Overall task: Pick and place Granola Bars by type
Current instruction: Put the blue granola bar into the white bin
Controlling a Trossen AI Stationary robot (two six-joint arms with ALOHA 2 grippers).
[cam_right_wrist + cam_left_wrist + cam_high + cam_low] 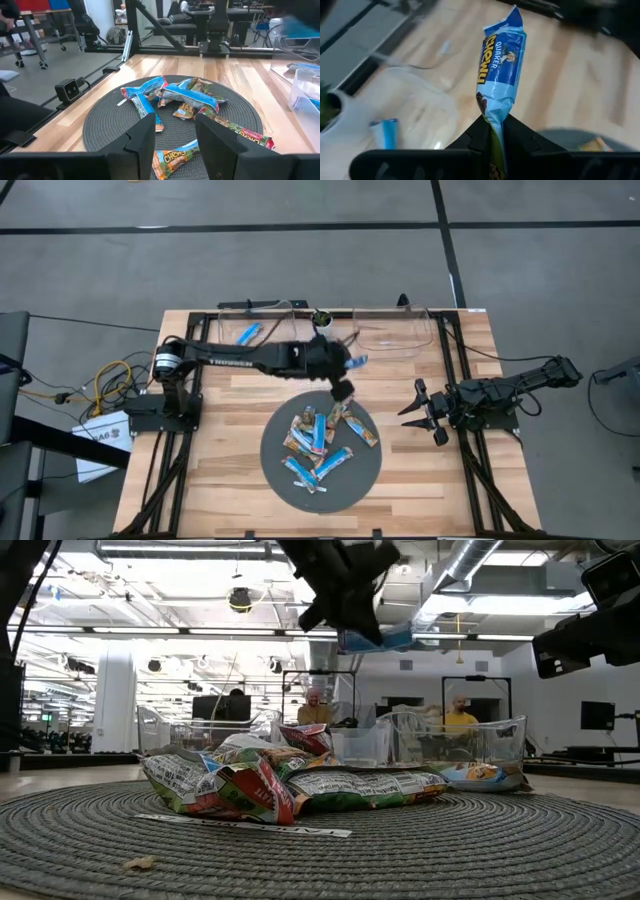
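Observation:
Several granola bars (pixel 320 442), blue-and-white and tan with red marks, lie heaped on a round grey mat (pixel 275 465). My left gripper (pixel 495 131) is over the mat's far edge, shut on a blue bar (pixel 501 60) that also shows in the high view (pixel 357 362). Another blue bar (pixel 248 333) lies inside the left clear container (pixel 262 320). My right gripper (pixel 175 142) waits open to the right of the mat (pixel 100 125), well above the table and pointing at the heap (pixel 175 97). My left gripper pinches the blue bar by one crimped end (pixel 494 122) between its two fingers. The rest of the bar sticks out beyond the fingertips. It is lifted clear, high above the table and the mat in the low view (pixel 375 638).
Two clear plastic containers stand at the table's far edge, the left one and a right one (pixel 395 332). Bare wood (pixel 230 430) lies on both sides of the mat. Black frame rails run along the table's sides. People show far back in the room (pixel 460 720).

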